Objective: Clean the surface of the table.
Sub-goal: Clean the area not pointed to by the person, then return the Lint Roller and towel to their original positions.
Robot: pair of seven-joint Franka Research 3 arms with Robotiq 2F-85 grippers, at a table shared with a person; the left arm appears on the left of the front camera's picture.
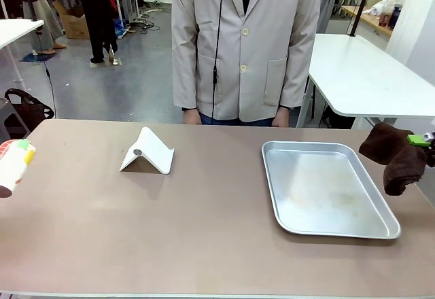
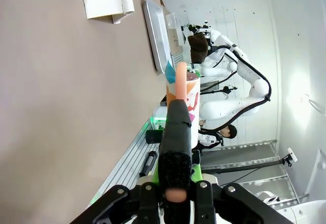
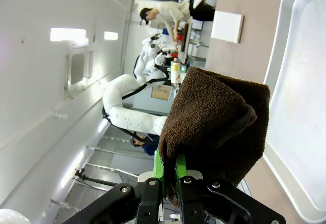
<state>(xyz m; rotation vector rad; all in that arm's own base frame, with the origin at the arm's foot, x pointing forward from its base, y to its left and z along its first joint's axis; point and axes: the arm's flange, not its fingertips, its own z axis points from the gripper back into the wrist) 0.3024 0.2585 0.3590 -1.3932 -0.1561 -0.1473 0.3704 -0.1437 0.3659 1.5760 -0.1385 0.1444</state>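
Brownish-taupe tabletop (image 1: 204, 231), pale-edged. Shiny silver tray (image 1: 326, 187). White folded stand (image 1: 147, 151). Dark brown cloth (image 1: 393, 153) in right pincer (image 1: 425, 138); white, red-patterned bottle (image 1: 13, 164) in left pincer (image 2: 175, 132).

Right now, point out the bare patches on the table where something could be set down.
The table is bare along the whole near edge, at far left beside the white stand, and between stand and tray. The right side is crowded by the tray.

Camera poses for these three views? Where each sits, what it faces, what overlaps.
Front: between the arms, facing the person across the table.
Left wrist: rolled sideways, looking along the left hand, shut on a bottle.
Right wrist: along the right hand, shut on a brown cloth.
All share the metal tray.
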